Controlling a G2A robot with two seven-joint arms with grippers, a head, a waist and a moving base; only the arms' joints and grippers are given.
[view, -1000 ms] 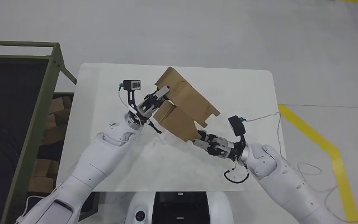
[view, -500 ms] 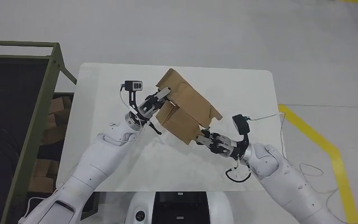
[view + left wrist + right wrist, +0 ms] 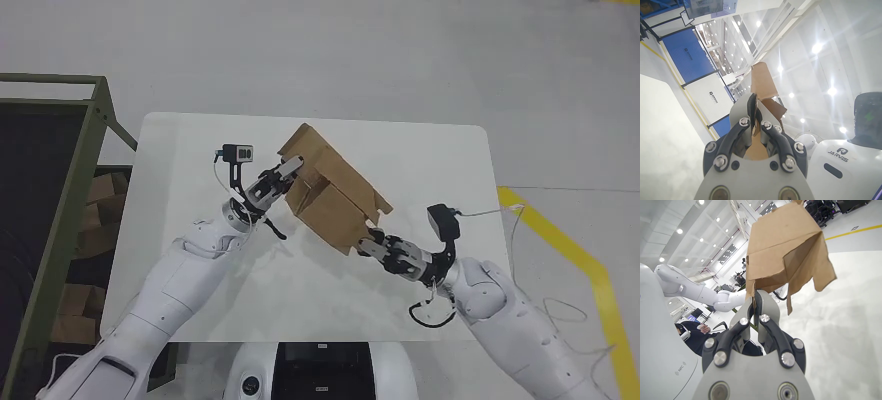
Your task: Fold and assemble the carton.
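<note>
The brown carton [image 3: 335, 195] is being held, partly opened, over the middle of the white table [image 3: 190, 150]. The left gripper [image 3: 286, 176] is clamping a flap on its left side, and the right gripper [image 3: 366, 243] is pinching its near right edge.

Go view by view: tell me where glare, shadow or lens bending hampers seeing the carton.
Top view: even light, no glare; the carton throws only a faint shadow on the table. Left wrist view: ceiling lamps flare behind the carton and straight lines bow. Right wrist view: little glare; the carton's inside is shaded beyond the right claw.
</note>
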